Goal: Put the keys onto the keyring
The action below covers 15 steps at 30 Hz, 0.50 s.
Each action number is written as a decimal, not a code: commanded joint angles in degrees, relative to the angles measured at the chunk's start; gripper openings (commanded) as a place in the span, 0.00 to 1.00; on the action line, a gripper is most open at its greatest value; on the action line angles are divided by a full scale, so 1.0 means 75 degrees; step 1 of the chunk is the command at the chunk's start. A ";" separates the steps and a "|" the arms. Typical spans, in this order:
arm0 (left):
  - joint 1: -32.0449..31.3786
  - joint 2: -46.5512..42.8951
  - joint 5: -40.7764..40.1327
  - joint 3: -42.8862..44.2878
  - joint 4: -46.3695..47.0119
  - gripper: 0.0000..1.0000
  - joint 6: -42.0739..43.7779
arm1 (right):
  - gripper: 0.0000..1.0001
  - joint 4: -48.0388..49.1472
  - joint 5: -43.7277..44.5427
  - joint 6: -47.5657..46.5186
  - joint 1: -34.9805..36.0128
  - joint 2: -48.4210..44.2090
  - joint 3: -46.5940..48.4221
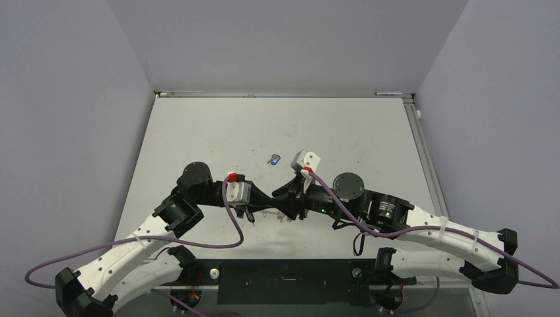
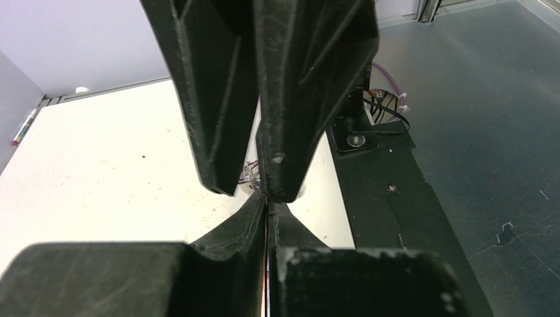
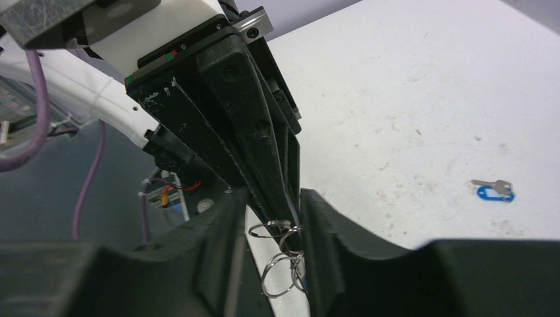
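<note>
1. at the near middle of the table (image 1: pixel 198 132), the two grippers met tip to tip.
2. the left gripper (image 2: pixel 267 210) was clenched tight, and it looked to pinch the thin wire of the keyring (image 3: pixel 264 280).
3. the right gripper (image 3: pixel 274 198) had its fingers apart, one on each side of the hanging rings; i could not tell if they touched.
4. one blue key (image 3: pixel 495 192) lay alone, farther off, well apart from both grippers.
5. the step looked like handing the keyring to the left gripper.
6. next, the right gripper would need to fetch the blue key and slide it gently onto the wire.
</note>
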 commanded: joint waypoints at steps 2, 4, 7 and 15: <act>0.0207 -0.0220 0.0153 -0.0175 0.1502 0.00 -0.0808 | 0.52 0.0379 0.0508 -0.0061 -0.0037 -0.0506 0.0420; 0.0251 -0.0232 0.0089 -0.0236 0.1656 0.00 -0.0940 | 0.53 0.0345 0.0591 -0.0106 -0.0029 -0.0690 0.0447; 0.0271 -0.0286 -0.0097 -0.0314 0.1782 0.00 -0.1015 | 0.53 0.0307 0.0674 -0.0194 -0.0026 -0.0955 0.0432; 0.0260 -0.0631 -0.0636 -0.0595 0.2013 0.00 -0.0834 | 0.48 0.0021 0.0530 -0.0581 -0.0013 -0.1247 0.0276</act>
